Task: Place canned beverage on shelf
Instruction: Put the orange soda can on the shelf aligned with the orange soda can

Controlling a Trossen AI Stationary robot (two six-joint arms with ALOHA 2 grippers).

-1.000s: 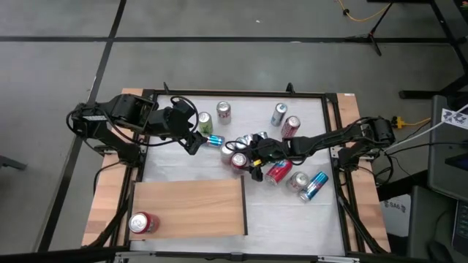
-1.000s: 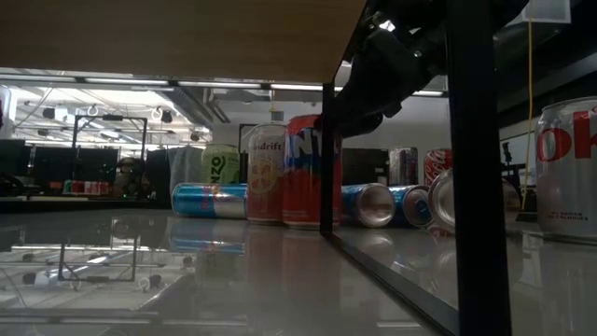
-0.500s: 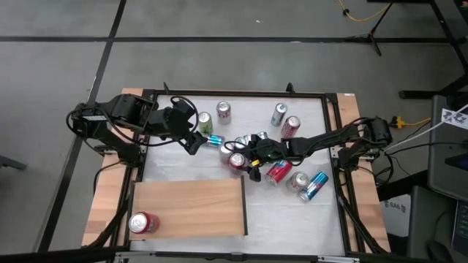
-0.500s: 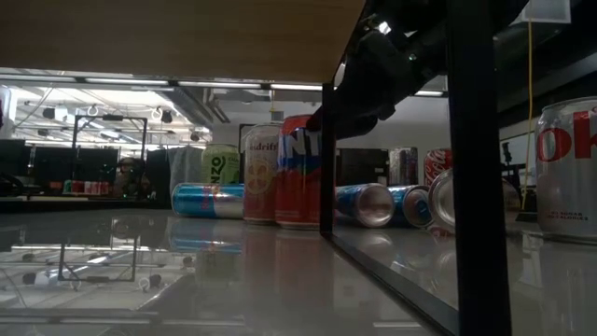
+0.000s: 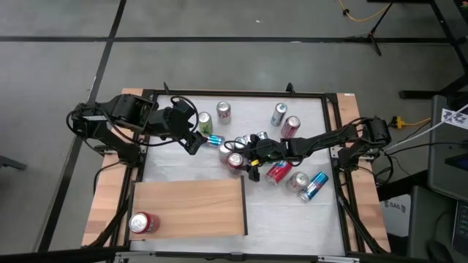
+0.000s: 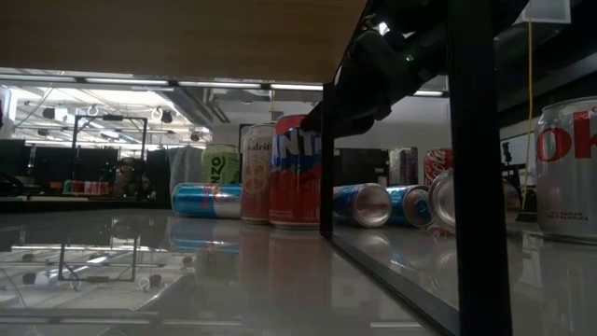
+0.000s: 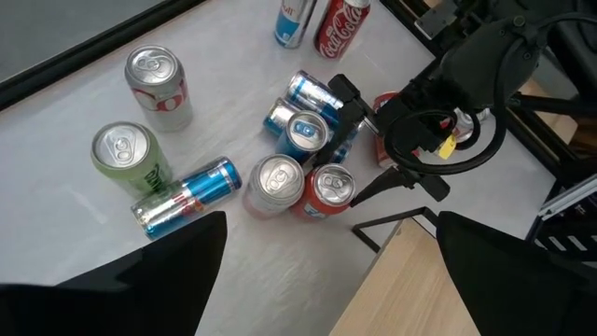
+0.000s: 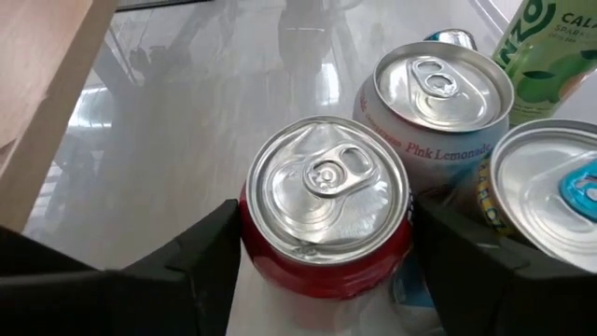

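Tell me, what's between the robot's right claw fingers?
A red can stands upright between the right gripper's two dark fingers; the right wrist view shows it.

The white table (image 5: 292,215) carries the shelf (image 5: 190,208), a light wood-grain panel lying flat toward 7 o'clock, with a dark strip along its 3 o'clock edge. One red can (image 5: 142,223) stands on the shelf at its 8 o'clock corner.

Directly on the table:
- A tight cluster at centre: an upright red can (image 5: 238,161) touching an upright white lemonade can (image 5: 227,153), with blue cans on their sides at 1 o'clock of them.
- A green can (image 5: 205,122) and a blue can (image 5: 213,140) on its side, 10 o'clock of centre.
- A white-and-red can (image 5: 223,111) at 12 o'clock.
- Further cans at 1 and 4 o'clock, standing and lying.
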